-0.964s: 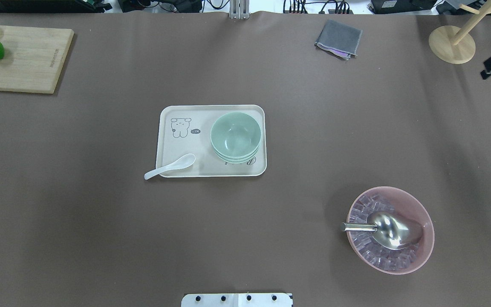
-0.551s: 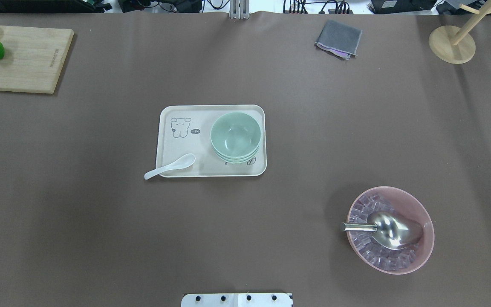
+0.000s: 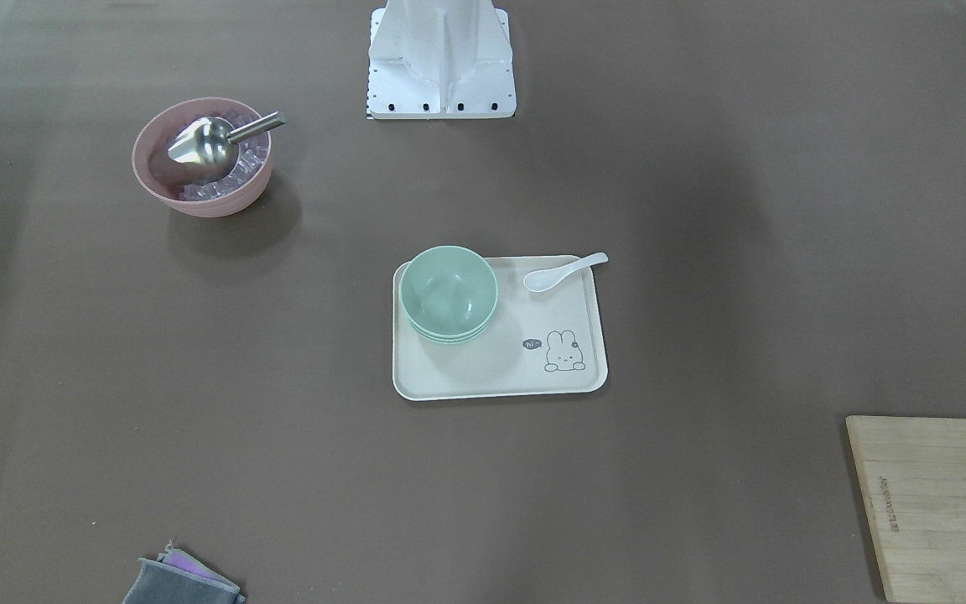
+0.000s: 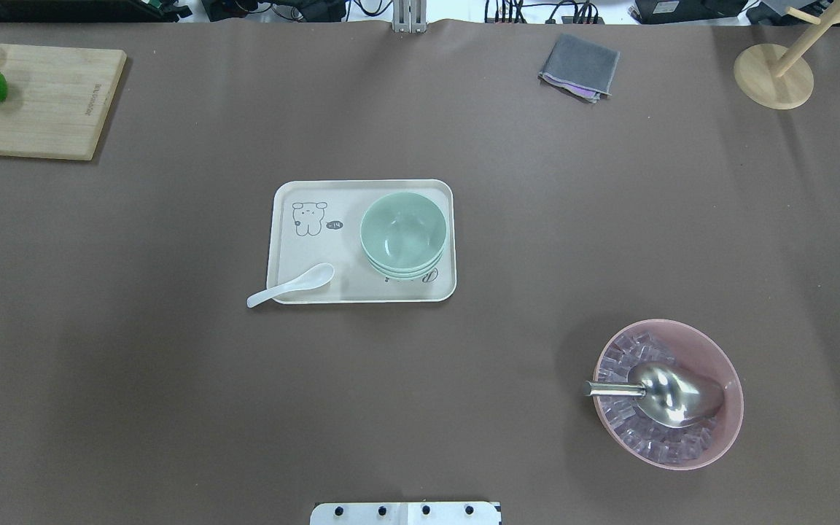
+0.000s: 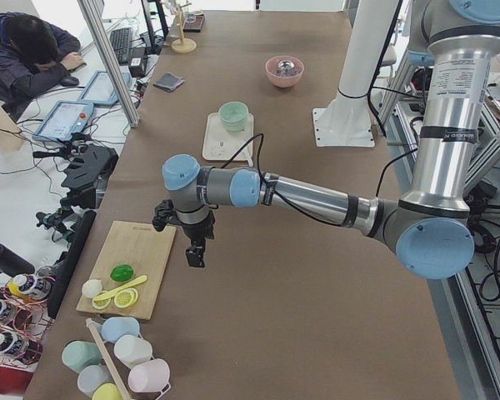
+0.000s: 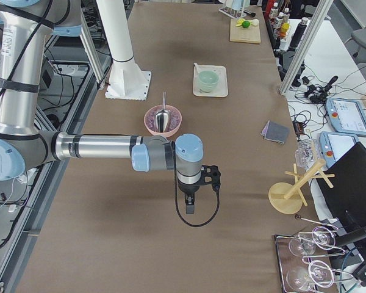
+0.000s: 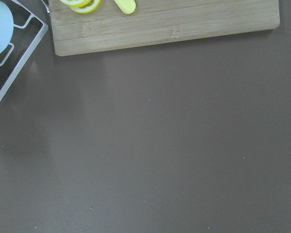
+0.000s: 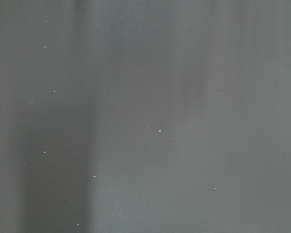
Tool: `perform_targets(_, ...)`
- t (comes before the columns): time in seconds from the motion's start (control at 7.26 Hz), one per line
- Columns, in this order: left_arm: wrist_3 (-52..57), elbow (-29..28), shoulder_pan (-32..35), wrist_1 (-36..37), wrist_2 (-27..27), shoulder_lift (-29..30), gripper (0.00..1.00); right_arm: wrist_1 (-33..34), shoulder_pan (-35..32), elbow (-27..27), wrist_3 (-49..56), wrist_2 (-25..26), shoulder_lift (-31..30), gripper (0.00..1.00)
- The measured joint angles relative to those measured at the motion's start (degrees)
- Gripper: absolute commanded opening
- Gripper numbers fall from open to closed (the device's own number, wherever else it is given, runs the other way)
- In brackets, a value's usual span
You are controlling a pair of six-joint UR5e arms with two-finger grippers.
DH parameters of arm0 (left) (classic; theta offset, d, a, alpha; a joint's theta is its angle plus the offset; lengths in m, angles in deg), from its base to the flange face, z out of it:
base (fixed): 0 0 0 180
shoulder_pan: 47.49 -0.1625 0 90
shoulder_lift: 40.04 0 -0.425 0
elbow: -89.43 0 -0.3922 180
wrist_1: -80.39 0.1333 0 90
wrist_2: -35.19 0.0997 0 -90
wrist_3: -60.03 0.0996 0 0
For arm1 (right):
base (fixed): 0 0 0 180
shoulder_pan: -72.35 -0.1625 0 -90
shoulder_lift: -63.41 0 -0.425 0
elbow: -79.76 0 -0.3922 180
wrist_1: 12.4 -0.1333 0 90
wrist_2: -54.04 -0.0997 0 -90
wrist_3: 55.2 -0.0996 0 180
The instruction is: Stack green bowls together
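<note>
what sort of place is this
Probably a robotics lab staged with kitchen props: grey-and-blue robot arm over the brown-covered table, blue-framed teach pendant beside it, stacked pale mint-green plastic bowls on a cream rectangular tray.

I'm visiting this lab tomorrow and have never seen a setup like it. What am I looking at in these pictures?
This is a robot with two jointed metal arms, a left arm and a right arm, fixed at a brown table. Two pictures look down on the table, one from behind the robot and one from across it. Two look along it from its ends. Two come from cameras on the wrists and show mostly bare tabletop.

In the middle lies a cream tray with a stack of green bowls and a white spoon. Elsewhere are a pink bowl holding a metal scoop, a grey cloth and a wooden cutting board.

The left gripper and right gripper hang far from the tray. I see nothing in either, and cannot tell if they are open.
</note>
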Motion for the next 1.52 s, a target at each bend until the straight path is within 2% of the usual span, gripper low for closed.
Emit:
perform_targets(0.28, 0.4, 3.1, 0.5, -1.1, 0.4, -2.2, 0.98, 0.0, 0.0, 0.1, 0.1, -1.2, -0.2, 1.0)
perform_targets(0.83, 0.4, 3.6, 0.7, -2.3, 0.6, -5.6, 0.98, 0.0, 0.1, -0.1, 0.1, -2.0, -0.3, 1.0)
perform_targets(1.52, 0.4, 3.6, 0.7, -2.3, 0.5, -6.0, 0.98, 0.0, 0.2, -0.1, 0.0, -2.7, -0.3, 1.0)
